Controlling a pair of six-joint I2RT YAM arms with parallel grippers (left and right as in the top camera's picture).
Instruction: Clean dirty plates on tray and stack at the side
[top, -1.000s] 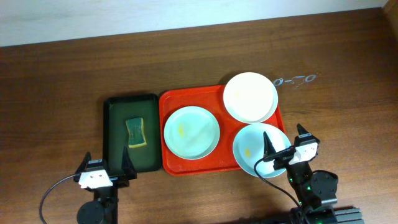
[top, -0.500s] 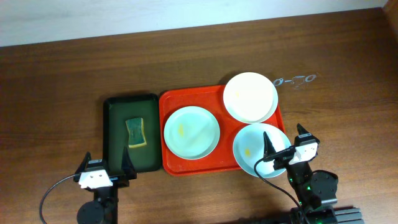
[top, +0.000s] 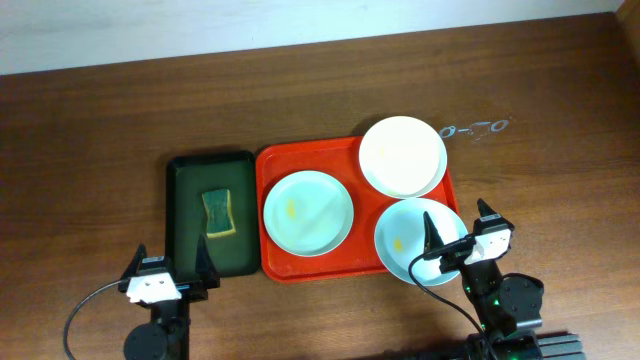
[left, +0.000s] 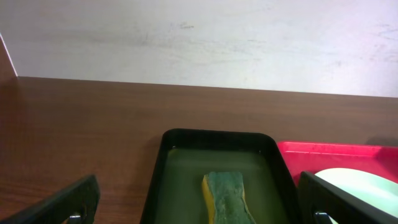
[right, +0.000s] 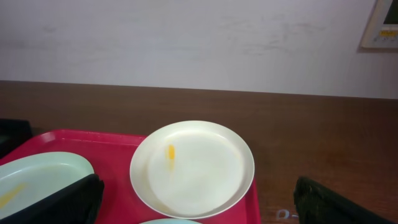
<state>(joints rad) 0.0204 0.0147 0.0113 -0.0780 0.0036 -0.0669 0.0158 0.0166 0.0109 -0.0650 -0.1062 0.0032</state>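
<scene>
We see a big red tray (top: 300, 160) in the middle of the brown counter (top: 100, 150). Three round plates sit on it. The left plate (top: 308, 212) is pale blue and lies flat inside the tray. It has a little yellow smear on it. The far plate (top: 402, 157) is white and sits at the far right corner, poking out over the rim. The right wrist view shows a small yellow mark on it too. The near plate (top: 405, 225) is pale blue with a yellow spot, and it sticks out over the near right corner. Just left of the red tray lies a dark green tray (top: 185, 200). A green and yellow sponge (top: 218, 214) lies in it. The left fingers (top: 204, 266) are spread wide apart and hold nothing. They are at the near end of the green tray. The right fingers (top: 431, 238) are spread wide too and hold nothing. One of them shows over the near plate.
</scene>
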